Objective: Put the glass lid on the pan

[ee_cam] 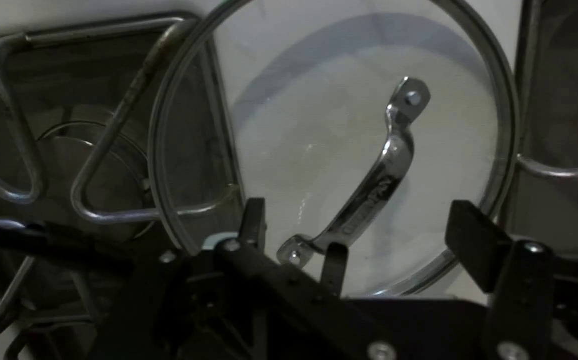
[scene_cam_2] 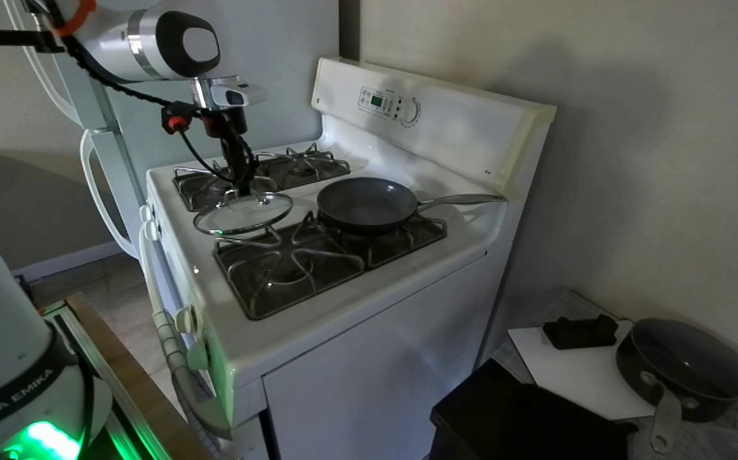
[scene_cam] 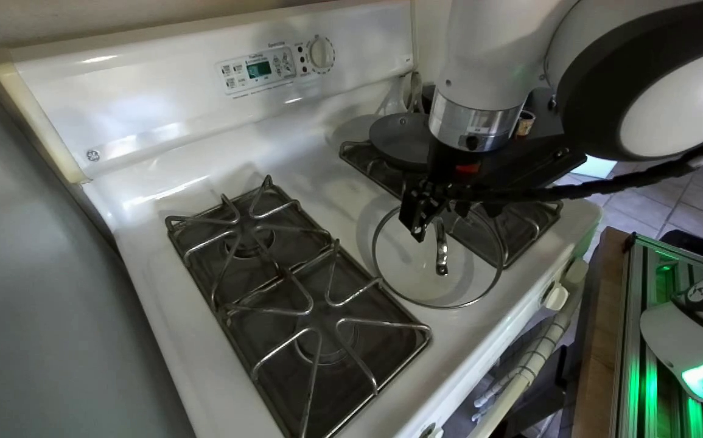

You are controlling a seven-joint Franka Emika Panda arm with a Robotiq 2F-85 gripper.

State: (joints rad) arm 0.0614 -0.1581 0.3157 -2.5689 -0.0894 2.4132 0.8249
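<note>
The clear glass lid point(scene_cam: 412, 274) has a metal rim and an arched metal handle point(ee_cam: 364, 200). It sits between the two burner grates in both exterior views point(scene_cam_2: 231, 218), its edge overlapping a grate in the wrist view. My gripper point(scene_cam: 421, 222) is over the lid, pointing down; it also shows there in an exterior view point(scene_cam_2: 241, 182). In the wrist view the gripper point(ee_cam: 356, 230) is open, its fingers wide apart with the handle's lower end between them. Contact cannot be told. The dark grey pan point(scene_cam_2: 367, 201) stands on a back burner, also in an exterior view point(scene_cam: 403, 143), out of the wrist view.
Metal grates point(scene_cam: 321, 304) rise from the white stove top. The stove's back panel point(scene_cam_2: 432, 115) stands behind the pan. The pan's handle point(scene_cam_2: 461, 199) reaches to the stove's side edge. A saucepan point(scene_cam_2: 682, 367) and a black box point(scene_cam_2: 528, 415) are beside the stove.
</note>
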